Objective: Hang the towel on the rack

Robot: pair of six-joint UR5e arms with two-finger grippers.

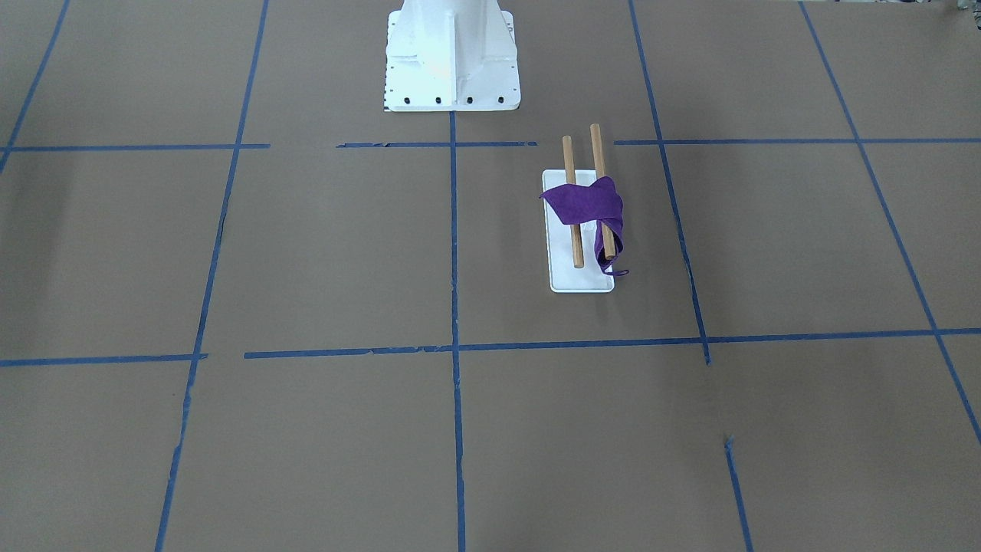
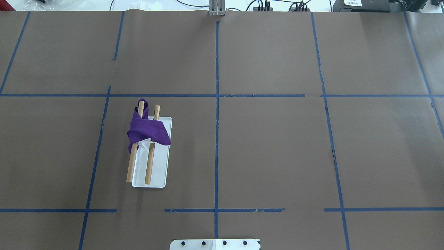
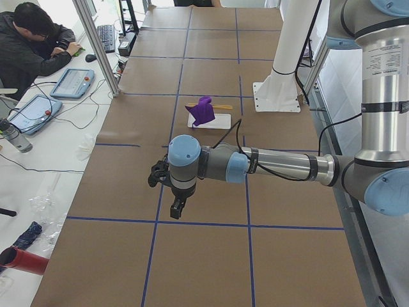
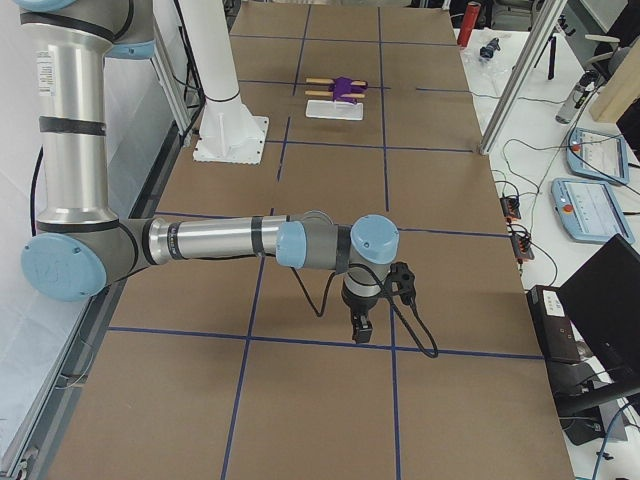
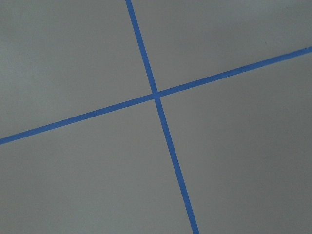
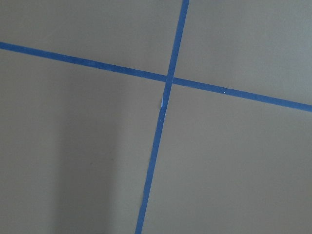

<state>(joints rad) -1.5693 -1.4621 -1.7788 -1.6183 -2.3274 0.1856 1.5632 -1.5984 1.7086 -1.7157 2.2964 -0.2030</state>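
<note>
Both left gripper (image 3: pixel 176 209) and right gripper (image 4: pixel 360 330), state indiscernible, hover far from towel (image 1: pixel 586 203) on rack (image 1: pixel 581 280).

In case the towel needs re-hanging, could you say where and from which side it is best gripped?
Probably the stretch of the towel spanning the two rods of the rack, from above: there the cloth lies raised off the base, and the gap between rods leaves room to close on it.

Obstacles: we see the rack (image 2: pixel 159 166), draped with the towel (image 2: pixel 147 130), and the pedestal (image 1: pixel 452 61).
Free room: open worktop (image 2: pixel 277 149) on every side of the rack.
</note>
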